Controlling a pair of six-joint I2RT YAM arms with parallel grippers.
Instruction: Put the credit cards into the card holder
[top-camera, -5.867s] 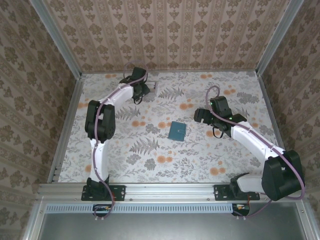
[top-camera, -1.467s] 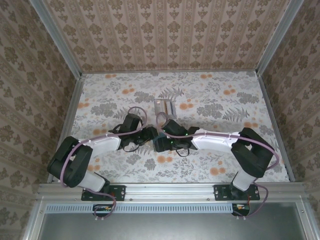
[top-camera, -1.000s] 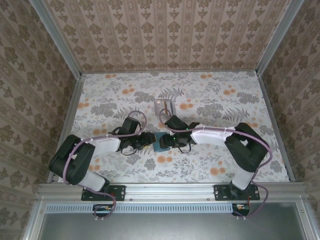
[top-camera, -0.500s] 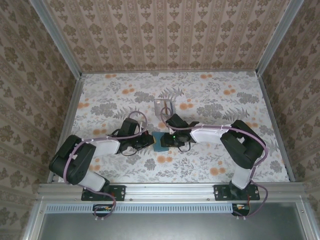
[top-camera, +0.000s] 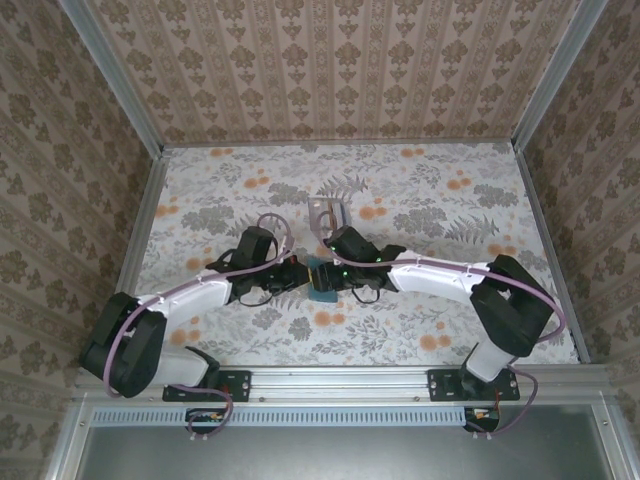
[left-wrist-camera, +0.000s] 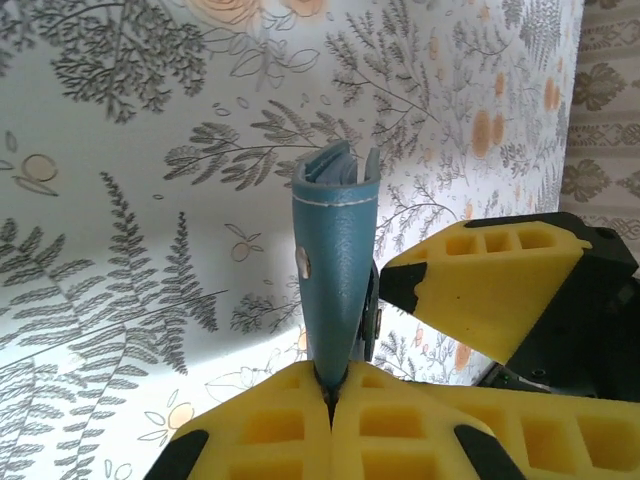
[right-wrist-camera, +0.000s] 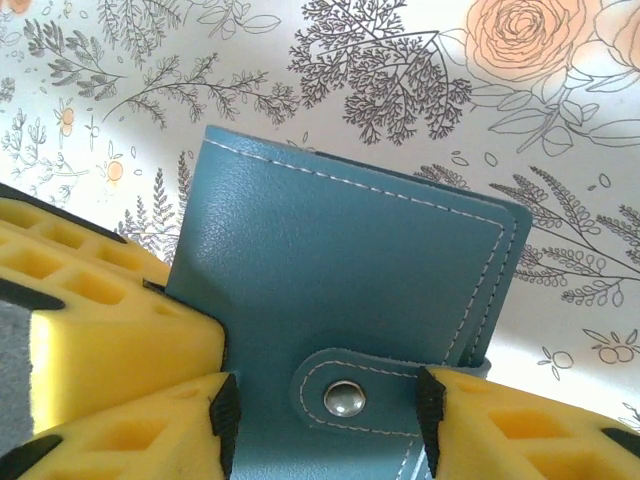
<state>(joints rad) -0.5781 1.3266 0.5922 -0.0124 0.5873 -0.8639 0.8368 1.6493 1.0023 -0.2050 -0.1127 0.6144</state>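
Left claw (left-wrist-camera: 330, 388) clenched on the teal card holder (left-wrist-camera: 335, 250); right claw (right-wrist-camera: 325, 410) half-open, straddling its snap tab (right-wrist-camera: 365, 385).

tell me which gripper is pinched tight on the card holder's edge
The left gripper: its pads meet on the thin edge of the card holder. The right gripper has its jaws apart, either side of the snap tab.

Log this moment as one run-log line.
left gripper: shut on card holder edge | right gripper: open, jaws straddling snap tab | credit cards: on table, not inserted
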